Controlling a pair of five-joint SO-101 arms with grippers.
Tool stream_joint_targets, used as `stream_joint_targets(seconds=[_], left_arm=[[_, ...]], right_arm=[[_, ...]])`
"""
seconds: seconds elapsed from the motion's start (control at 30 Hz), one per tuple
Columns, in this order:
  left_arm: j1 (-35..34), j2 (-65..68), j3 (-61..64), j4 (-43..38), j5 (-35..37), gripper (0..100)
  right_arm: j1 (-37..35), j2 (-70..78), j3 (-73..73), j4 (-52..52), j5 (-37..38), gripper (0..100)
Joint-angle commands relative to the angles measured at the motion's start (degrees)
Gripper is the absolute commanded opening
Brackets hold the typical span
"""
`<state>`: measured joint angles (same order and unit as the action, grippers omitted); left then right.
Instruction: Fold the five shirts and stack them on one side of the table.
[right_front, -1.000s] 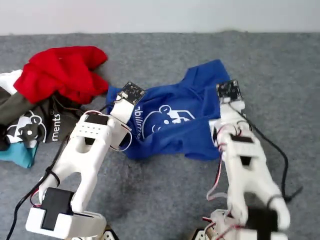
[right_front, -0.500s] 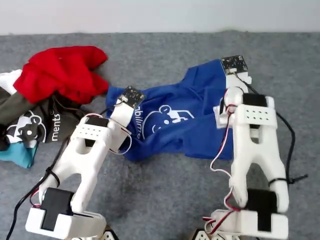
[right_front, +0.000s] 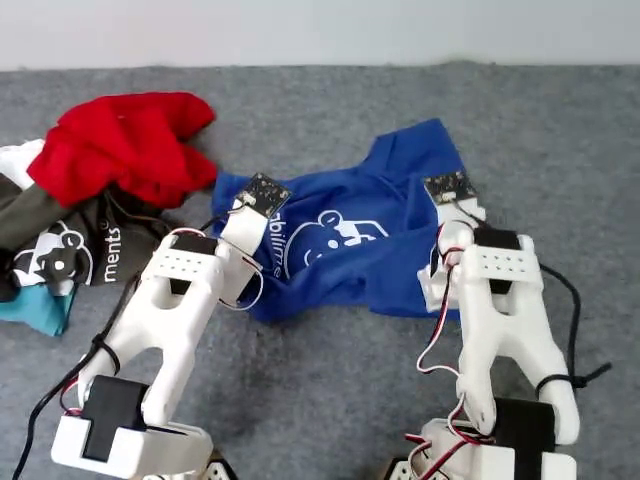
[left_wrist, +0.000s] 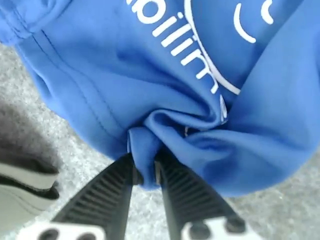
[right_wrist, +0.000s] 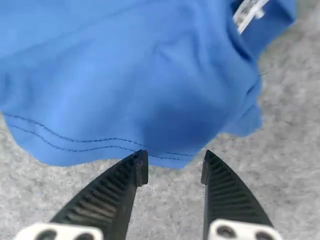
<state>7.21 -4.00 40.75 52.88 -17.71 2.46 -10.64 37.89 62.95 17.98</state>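
Observation:
A crumpled blue shirt (right_front: 340, 240) with white print lies in the middle of the grey table. My left gripper (right_front: 252, 218) sits at its left edge, shut on a bunched fold of the blue shirt (left_wrist: 225, 75); the fingertips (left_wrist: 131, 167) pinch the cloth. My right gripper (right_front: 450, 215) hovers over the shirt's right side, open, its fingers astride the stitched hem of the blue shirt (right_wrist: 125, 75) without touching it. A red shirt (right_front: 125, 145) is heaped at the far left, on top of a black printed shirt (right_front: 70, 245).
A teal shirt (right_front: 30, 310) and a bit of white cloth (right_front: 15, 160) lie at the table's left edge. Bare grey carpet (right_front: 560, 150) stretches to the right of the blue shirt and along the near side.
The right arm swung out over the shirt's far right corner, then drew back toward the near hem. The left arm kept still, holding its fold.

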Motion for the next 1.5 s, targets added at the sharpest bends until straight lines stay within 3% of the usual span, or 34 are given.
stream_joint_targets(seconds=[0.0, 0.47, 0.53, 0.67, 0.9, 1.03, 1.2, 1.47], left_arm=[[0.4, -2.3, 0.7, -0.9, 0.3, 1], [0.4, -2.3, 1.0, -0.9, 0.3, 1], [0.4, -2.3, 1.0, -0.9, 0.3, 1], [0.4, -2.3, 1.0, -0.9, 0.3, 1], [0.4, -2.4, 1.0, -0.5, 0.3, 1], [0.3, -2.9, 0.1, 0.5, 0.3, 1], [0.3, -2.9, -7.7, 11.9, 0.3, 1], [0.2, -3.0, -26.9, 39.0, -0.2, 1]], right_arm=[[0.9, -2.1, 1.4, -2.9, 0.5, 18.8], [2.2, 5.7, 9.3, -18.5, 0.6, 18.6], [2.6, 7.3, 6.9, -16.6, 0.6, 16.6], [2.7, 8.0, 4.3, -13.6, 0.9, 0.5], [2.8, 4.6, 3.5, -10.1, 1.3, 1.0], [2.8, -2.0, 1.2, -4.1, 7.2, 1.0], [2.8, -14.2, -4.7, 6.8, 10.7, 1.0], [2.8, -35.0, -13.4, 21.0, 12.2, 1.0]])
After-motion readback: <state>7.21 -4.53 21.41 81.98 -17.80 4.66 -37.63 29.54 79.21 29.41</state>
